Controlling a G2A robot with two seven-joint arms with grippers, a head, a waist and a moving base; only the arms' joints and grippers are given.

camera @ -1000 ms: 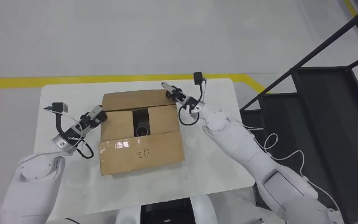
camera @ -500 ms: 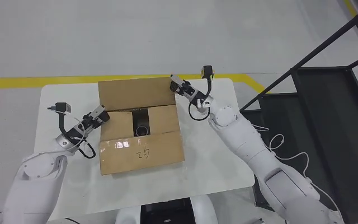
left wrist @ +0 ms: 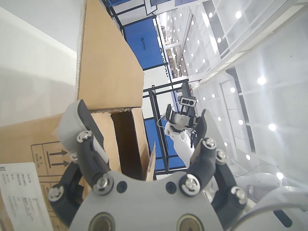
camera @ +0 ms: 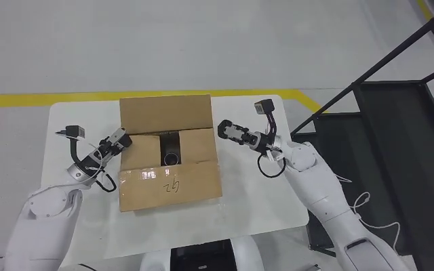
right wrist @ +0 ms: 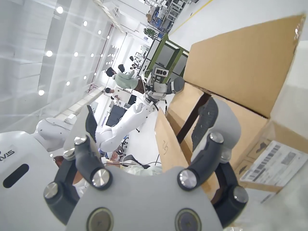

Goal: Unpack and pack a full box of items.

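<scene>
Top view: box [camera: 169,186] on table [camera: 249,204], stairs [camera: 386,112] beside.

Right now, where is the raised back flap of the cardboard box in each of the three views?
Top view: raised back flap at the far edge of the box, away from the robot.
Left wrist view: raised back flap rises next to the dark gap.
Right wrist view: raised back flap is the broad panel beyond the dark gap.
Shared landmark: the dark gap in the box's top.
</scene>
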